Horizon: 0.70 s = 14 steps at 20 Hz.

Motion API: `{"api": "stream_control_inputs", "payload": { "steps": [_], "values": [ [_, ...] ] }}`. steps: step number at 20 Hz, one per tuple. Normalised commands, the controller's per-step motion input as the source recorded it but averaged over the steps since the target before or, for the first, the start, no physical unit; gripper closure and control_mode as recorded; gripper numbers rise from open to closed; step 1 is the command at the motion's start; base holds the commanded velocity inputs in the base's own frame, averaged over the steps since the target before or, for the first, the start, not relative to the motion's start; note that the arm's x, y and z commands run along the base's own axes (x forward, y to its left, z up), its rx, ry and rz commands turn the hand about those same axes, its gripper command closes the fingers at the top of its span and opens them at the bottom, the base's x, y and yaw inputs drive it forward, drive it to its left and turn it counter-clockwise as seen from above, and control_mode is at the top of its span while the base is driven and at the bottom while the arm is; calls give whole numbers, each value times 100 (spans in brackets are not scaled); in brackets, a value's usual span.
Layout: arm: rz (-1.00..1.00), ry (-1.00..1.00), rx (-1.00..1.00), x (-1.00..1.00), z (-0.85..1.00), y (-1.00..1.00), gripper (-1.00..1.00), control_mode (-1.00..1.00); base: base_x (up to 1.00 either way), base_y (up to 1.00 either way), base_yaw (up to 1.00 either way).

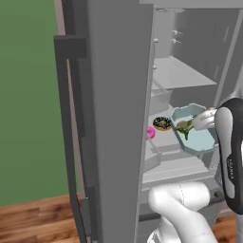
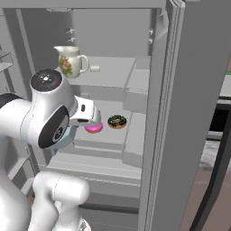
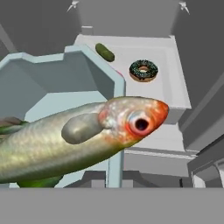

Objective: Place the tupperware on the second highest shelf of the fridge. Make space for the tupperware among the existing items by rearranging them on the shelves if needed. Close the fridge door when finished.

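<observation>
My gripper (image 1: 205,120) is shut on the tupperware (image 1: 193,129), a pale teal container that it holds tilted in the air inside the open fridge (image 1: 118,118). The hand view looks into the tupperware (image 3: 65,83), where a silvery fish and green leaves lie. Just beyond it is the second shelf panel down (image 3: 170,87), carrying a chocolate donut (image 3: 143,70) and a green pickle (image 3: 105,52). A pink donut (image 2: 94,128) sits beside the chocolate donut (image 2: 117,121), right by my hand (image 2: 85,112). The cream floral jug (image 2: 70,61) stands on the shelf above.
Both fridge doors stand open, the left door (image 1: 114,142) and the right door (image 2: 189,113) flanking my arm. Door bins (image 2: 137,90) line the right door's inside. A wooden floor (image 1: 38,218) and a green wall (image 1: 28,95) lie to the left.
</observation>
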Motion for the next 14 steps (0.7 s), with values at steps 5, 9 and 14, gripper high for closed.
{"api": "stream_control_inputs", "payload": {
  "steps": [5, 9, 14],
  "values": [
    [-13, 0, -2, 26, -14, 2, 100, -100, 9, 4, -5],
    [-9, 0, 0, 23, -30, -2, 100, -100, 0, 0, 0],
    [-4, 0, 0, 2, -43, -2, 100, -100, 0, 0, 0]
  ]
}}
